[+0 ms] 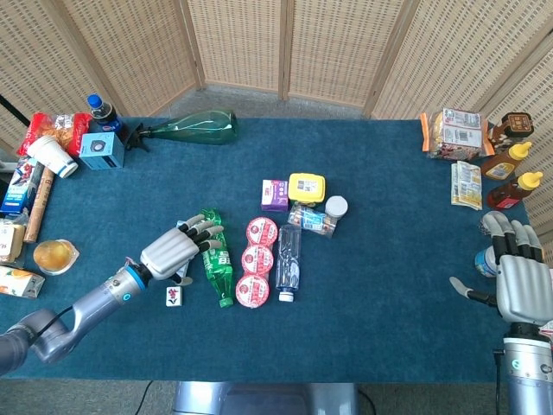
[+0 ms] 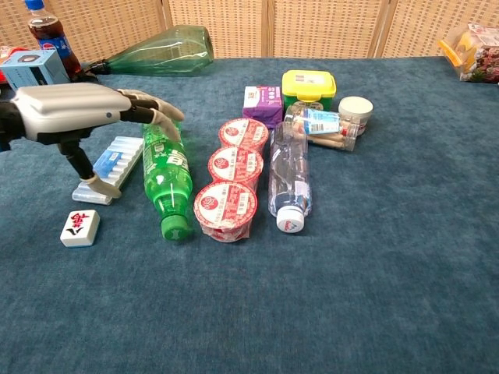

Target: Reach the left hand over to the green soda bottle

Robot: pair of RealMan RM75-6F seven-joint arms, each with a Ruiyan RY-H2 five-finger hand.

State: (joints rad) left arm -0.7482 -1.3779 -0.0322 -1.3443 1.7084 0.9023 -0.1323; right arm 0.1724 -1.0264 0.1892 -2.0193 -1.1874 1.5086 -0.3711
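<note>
Head view shows my left hand (image 1: 175, 251) spread flat, holding nothing, fingertips above the far end of the green soda bottle (image 1: 214, 259), thumb hanging over the blue tablet strip (image 2: 109, 168). That bottle lies on its side, cap toward me, left of the red-lidded cups (image 2: 233, 170); coming from the left avoids disturbing them. My right hand (image 1: 517, 278) idles open, far right.

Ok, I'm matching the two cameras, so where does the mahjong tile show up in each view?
Head view: the mahjong tile lies left of centre, just below the left hand.
Chest view: the tile sits at lower left, on the blue tablecloth.
Shared landmark: the green soda bottle lies to the tile's right in both.
</note>
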